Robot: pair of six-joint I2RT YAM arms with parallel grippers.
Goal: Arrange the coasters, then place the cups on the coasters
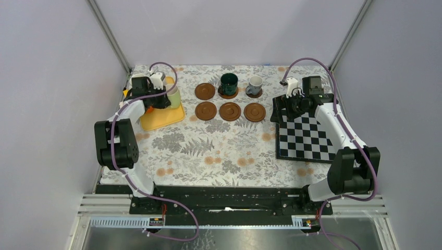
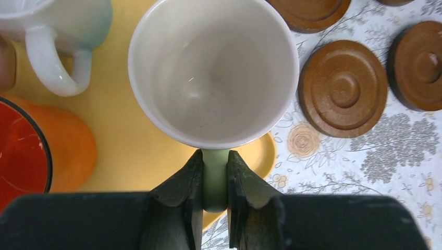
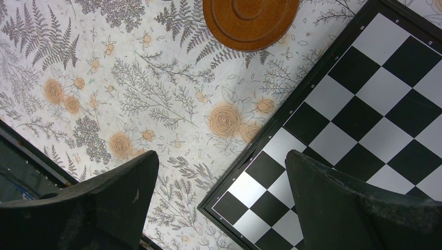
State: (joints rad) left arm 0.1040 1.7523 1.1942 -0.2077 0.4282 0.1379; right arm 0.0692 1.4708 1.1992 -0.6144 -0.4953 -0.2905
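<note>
Lying flat, floral cloth [image 1: 208, 151], brown coasters [image 1: 230, 111], chessboard [image 1: 305, 138] right, grey walls [image 1: 47, 78]

Tray [image 1: 156, 121] stands at left rear, with cups [image 2: 83, 26] on it. Coasters [image 1: 230, 111] lie to its right in two rows of three; the back row's middle and right coasters each bear a cup. Chessboard [image 1: 305, 138] lies at far right.
</note>
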